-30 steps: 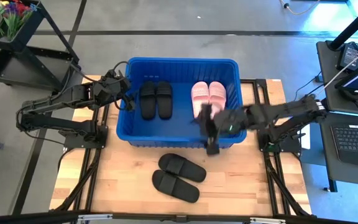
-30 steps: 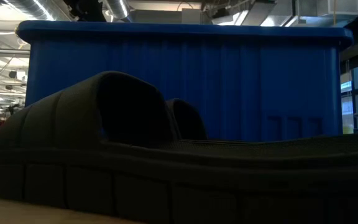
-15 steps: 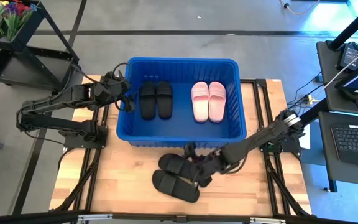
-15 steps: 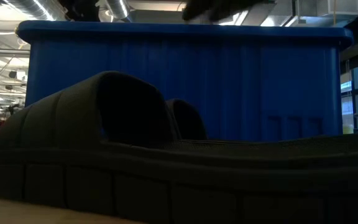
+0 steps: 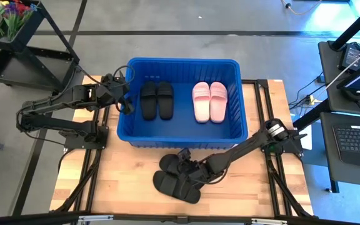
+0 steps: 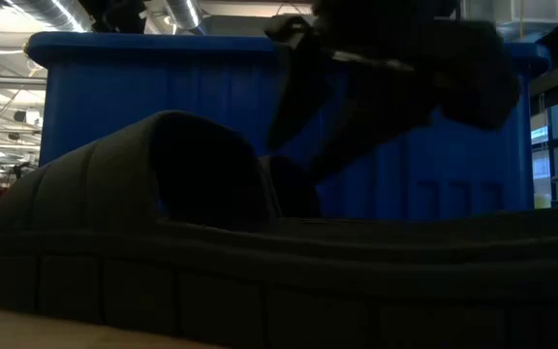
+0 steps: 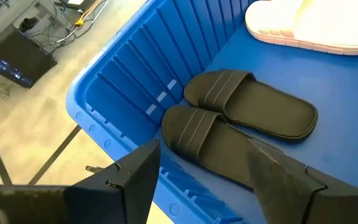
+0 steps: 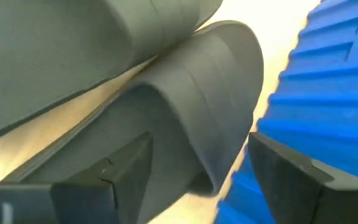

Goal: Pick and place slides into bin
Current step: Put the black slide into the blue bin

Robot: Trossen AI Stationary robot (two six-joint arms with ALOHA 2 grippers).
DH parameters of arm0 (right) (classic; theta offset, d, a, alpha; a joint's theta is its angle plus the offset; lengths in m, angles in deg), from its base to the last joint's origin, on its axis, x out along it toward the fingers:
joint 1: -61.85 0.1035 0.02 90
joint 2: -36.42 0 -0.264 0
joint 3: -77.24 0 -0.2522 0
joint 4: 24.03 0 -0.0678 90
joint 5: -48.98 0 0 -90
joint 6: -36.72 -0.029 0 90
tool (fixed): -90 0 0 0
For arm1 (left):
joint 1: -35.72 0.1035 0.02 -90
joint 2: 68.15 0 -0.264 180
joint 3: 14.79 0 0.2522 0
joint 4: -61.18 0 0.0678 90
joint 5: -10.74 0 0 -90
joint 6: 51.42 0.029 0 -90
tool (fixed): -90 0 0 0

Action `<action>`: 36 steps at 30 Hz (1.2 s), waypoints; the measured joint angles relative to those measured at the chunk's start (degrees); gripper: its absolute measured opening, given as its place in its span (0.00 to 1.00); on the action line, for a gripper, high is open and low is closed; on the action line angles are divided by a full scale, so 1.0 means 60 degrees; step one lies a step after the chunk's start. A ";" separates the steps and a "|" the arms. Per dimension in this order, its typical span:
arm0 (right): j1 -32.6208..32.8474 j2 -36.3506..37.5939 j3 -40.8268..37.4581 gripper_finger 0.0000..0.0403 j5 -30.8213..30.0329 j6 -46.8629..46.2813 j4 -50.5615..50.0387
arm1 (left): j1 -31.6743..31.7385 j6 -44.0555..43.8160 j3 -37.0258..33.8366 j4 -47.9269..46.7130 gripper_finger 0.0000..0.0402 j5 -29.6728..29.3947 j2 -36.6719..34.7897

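Observation:
The blue bin stands at the table's far middle. On its floor lie a black pair of slides and a pinkish-white pair. Two more black slides lie on the table just near of the bin: one closer to the bin, one nearer the front. My right gripper is low over the first one, open, with the slide's strap between its fingers. My left gripper hangs open over the bin's left wall, above the black pair. My right gripper comes slanting down from the table's right. One finger is at the strap's opening and the other is between the strap and the bin wall. I cannot tell whether they touch the slide, which lies flat on the table.
The bin's near wall stands close beside my right gripper. In the low view the front slide fills the foreground before the bin. Bare wooden tabletop lies near left. A laptop stand is off the table's right.
My right gripper has left the bin's near right rim. It has dropped and swung toward the table's near left, down onto the black slide beside the bin, and its wrist has rolled on the way. The slides have not moved.

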 joint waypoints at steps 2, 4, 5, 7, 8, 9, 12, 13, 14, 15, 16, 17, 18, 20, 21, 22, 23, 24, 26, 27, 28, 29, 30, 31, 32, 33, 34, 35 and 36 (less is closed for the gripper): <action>-0.0033 -0.0146 0.0000 0.64 -0.0035 0.0097 0.0312 | 0.0001 -0.0009 0.0000 -0.0017 0.57 -0.0002 0.0000; -0.0050 -0.0280 0.0000 0.64 -0.0046 0.0364 0.0459 | 0.0001 -0.0013 0.0000 -0.0030 0.57 -0.0002 0.0000; -0.0071 -0.0339 0.0000 0.63 -0.0049 0.0454 0.0521 | 0.0001 -0.0017 0.0000 -0.0027 0.57 -0.0002 -0.0004; -0.0104 -0.0412 0.0000 0.63 -0.0042 0.0455 0.0582 | 0.0001 -0.0020 0.0000 -0.0034 0.57 -0.0002 0.0000; -0.0127 -0.0421 0.0000 0.63 -0.0041 0.0424 0.0570 | 0.0001 -0.0020 0.0000 -0.0036 0.57 -0.0002 -0.0004; -0.0147 -0.0423 0.0000 0.63 -0.0039 0.0407 0.0579 | 0.0000 -0.0023 0.0000 -0.0039 0.57 -0.0002 -0.0004; -0.0218 -0.0423 0.0000 0.62 -0.0042 0.0396 0.0589 | -0.0002 -0.0020 0.0000 -0.0045 0.57 -0.0002 -0.0004; -0.0235 -0.0423 0.0000 0.61 -0.0040 0.0394 0.0607 | 0.0000 -0.0024 0.0000 -0.0049 0.57 -0.0002 -0.0002; -0.0246 -0.0423 0.0000 0.60 -0.0042 0.0393 0.0651 | 0.0001 -0.0021 0.0000 -0.0049 0.57 -0.0002 0.0000; -0.0271 -0.0423 0.0000 0.59 -0.0040 0.0390 0.0667 | 0.0001 -0.0024 0.0000 -0.0049 0.57 -0.0002 0.0000; -0.0292 -0.0423 0.0000 0.58 -0.0039 0.0387 0.0658 | 0.0001 -0.0021 0.0000 -0.0049 0.57 -0.0002 -0.0004; -0.0311 -0.0423 0.0000 0.57 -0.0038 0.0348 0.0658 | 0.0001 -0.0023 0.0000 -0.0049 0.57 -0.0002 -0.0001; -0.0333 -0.0423 0.0000 0.55 -0.0035 0.0300 0.0658 | 0.0001 -0.0021 0.0000 -0.0049 0.57 -0.0002 0.0000; -0.0371 -0.0423 0.0000 0.50 -0.0035 0.0211 0.0661 | 0.0001 -0.0022 0.0000 -0.0049 0.57 -0.0002 -0.0002; -0.0385 -0.0423 0.0000 0.48 -0.0035 0.0207 0.0658 | 0.0001 -0.0022 0.0000 -0.0049 0.57 -0.0002 0.0000; -0.0401 -0.0423 0.0000 0.45 -0.0027 0.0207 0.0658 | 0.0001 -0.0021 0.0000 -0.0049 0.57 -0.0002 0.0000; -0.0407 -0.0423 0.0000 0.42 -0.0024 0.0207 0.0658 | 0.0001 -0.0024 0.0000 -0.0049 0.57 -0.0002 -0.0001; -0.0407 -0.0423 0.0000 0.39 -0.0028 0.0207 0.0658 | 0.0001 -0.0024 0.0000 -0.0049 0.57 -0.0005 0.0000; -0.0407 -0.0423 0.0000 0.32 -0.0032 0.0211 0.0658 | 0.0001 -0.0020 0.0000 -0.0049 0.57 -0.0002 -0.0003; -0.0407 -0.0423 0.0000 0.28 -0.0033 0.0211 0.0659 | 0.0001 -0.0020 0.0000 -0.0049 0.57 -0.0002 0.0000; -0.0407 -0.0423 0.0000 0.24 -0.0039 0.0206 0.0661 | 0.0001 -0.0024 0.0000 -0.0049 0.57 -0.0002 0.0000; -0.0407 -0.0423 0.0000 0.21 -0.0042 0.0181 0.0661 | 0.0001 -0.0021 0.0000 -0.0049 0.57 -0.0002 -0.0003; -0.0407 -0.0423 0.0000 0.17 -0.0053 0.0174 0.0661 | 0.0001 -0.0024 0.0000 -0.0049 0.57 -0.0002 0.0000; -0.0407 -0.0423 0.0003 0.13 -0.0073 0.0174 0.0665 | 0.0001 -0.0023 0.0000 -0.0049 0.57 -0.0005 0.0000; -0.0407 -0.0423 0.0004 0.10 -0.0084 0.0177 0.0667 | 0.0001 -0.0020 0.0000 -0.0049 0.57 -0.0002 0.0000; -0.0407 -0.0423 0.0004 0.06 -0.0088 0.0174 0.0668 | 0.0001 -0.0023 0.0000 -0.0049 0.57 -0.0002 0.0000; -0.0407 -0.0420 0.0005 0.04 -0.0090 0.0173 0.0668 | 0.0001 -0.0021 0.0000 -0.0049 0.57 -0.0002 0.0000; -0.0407 -0.0404 0.0007 0.04 -0.0085 0.0168 0.0664 | 0.0001 -0.0024 0.0000 -0.0049 0.57 -0.0003 0.0000; -0.0407 -0.0381 0.0007 0.04 -0.0082 0.0135 0.0657 | 0.0000 -0.0022 0.0000 -0.0049 0.57 -0.0002 0.0000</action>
